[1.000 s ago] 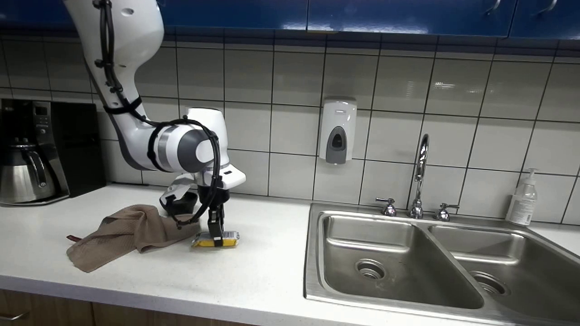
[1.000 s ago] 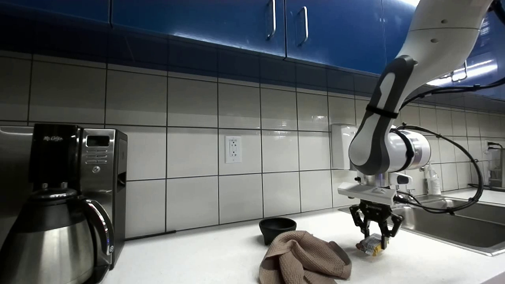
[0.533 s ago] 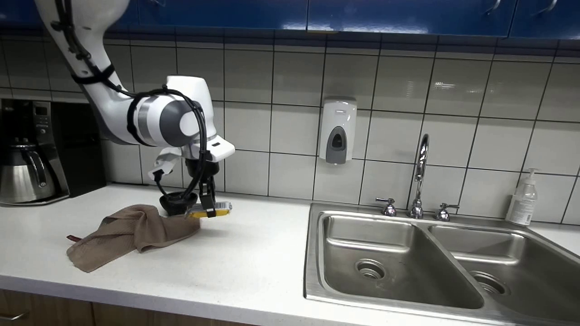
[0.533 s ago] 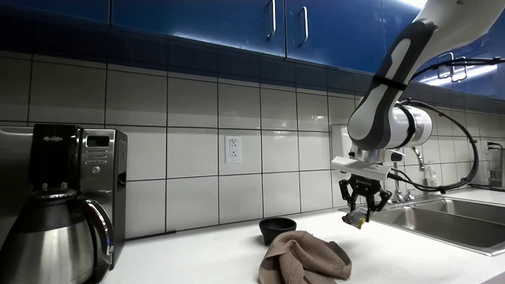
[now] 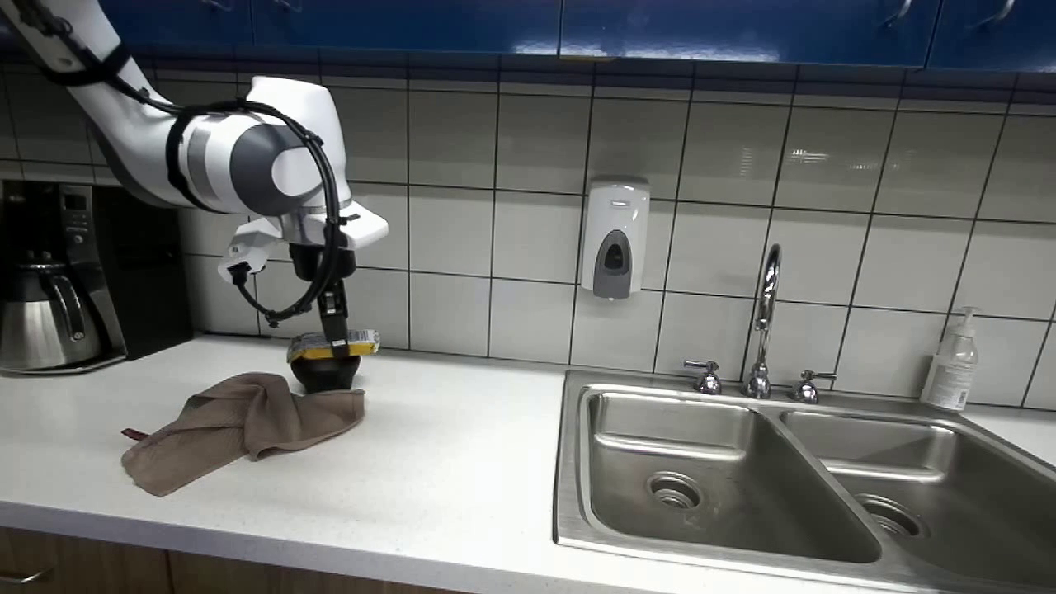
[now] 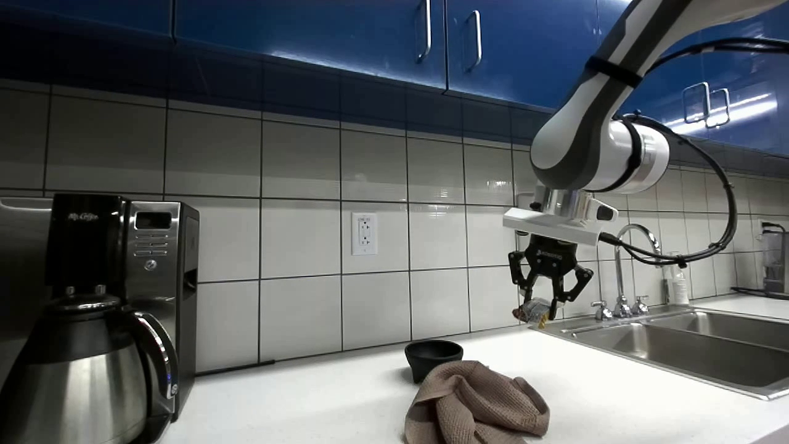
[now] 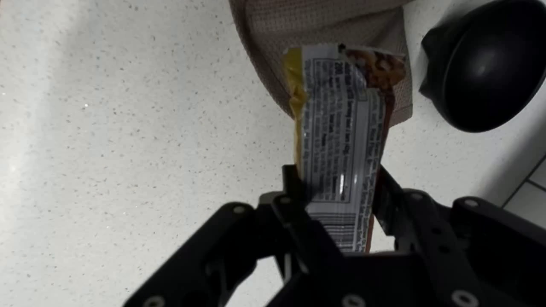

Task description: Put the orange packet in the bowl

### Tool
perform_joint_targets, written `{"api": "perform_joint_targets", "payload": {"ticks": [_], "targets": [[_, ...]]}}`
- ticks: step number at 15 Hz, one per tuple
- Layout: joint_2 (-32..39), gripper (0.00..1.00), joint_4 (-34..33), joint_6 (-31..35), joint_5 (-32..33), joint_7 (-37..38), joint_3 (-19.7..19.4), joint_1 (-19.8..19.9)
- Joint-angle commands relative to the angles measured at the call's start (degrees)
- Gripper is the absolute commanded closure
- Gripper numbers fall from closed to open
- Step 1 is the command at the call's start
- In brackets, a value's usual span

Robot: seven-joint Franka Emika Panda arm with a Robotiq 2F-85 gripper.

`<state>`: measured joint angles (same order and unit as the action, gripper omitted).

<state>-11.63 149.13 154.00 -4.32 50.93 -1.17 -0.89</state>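
Note:
The orange packet (image 5: 363,341), yellow-orange with a grey printed label, is held between my gripper's fingers. It also shows in an exterior view (image 6: 534,309) and in the wrist view (image 7: 337,128). My gripper (image 5: 337,351) is shut on its sides and holds it above the counter; the gripper also shows in an exterior view (image 6: 540,303) and in the wrist view (image 7: 339,187). The small black bowl (image 6: 433,356) stands on the counter, apart from and lower than the packet. In an exterior view the bowl (image 5: 325,376) is partly covered by the packet. In the wrist view the bowl (image 7: 490,72) is at upper right.
A brown towel (image 5: 247,421) lies crumpled beside the bowl and also shows in an exterior view (image 6: 474,401). A coffee maker (image 6: 154,246) stands at the counter's far end. A double sink (image 5: 569,478) and tiled wall (image 5: 450,231) border the counter; blue cabinets (image 6: 308,37) hang above.
My gripper has lifted the packet off the counter and carried it up and towards the wall and the bowl's side. The bowl and towel have not moved.

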Motion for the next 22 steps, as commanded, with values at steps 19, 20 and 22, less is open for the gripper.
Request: {"api": "perform_joint_targets", "payload": {"ticks": [19,20,22], "targets": [[8.54,0.82,-12.75,-8.81,-8.12,-11.46,5.93,-3.25],[9.51,0.82,-13.62,-9.01,-7.75,-11.31,5.87,-3.15],[11.52,0.82,-15.54,-9.67,-8.19,-12.18,5.68,-3.20]]}}
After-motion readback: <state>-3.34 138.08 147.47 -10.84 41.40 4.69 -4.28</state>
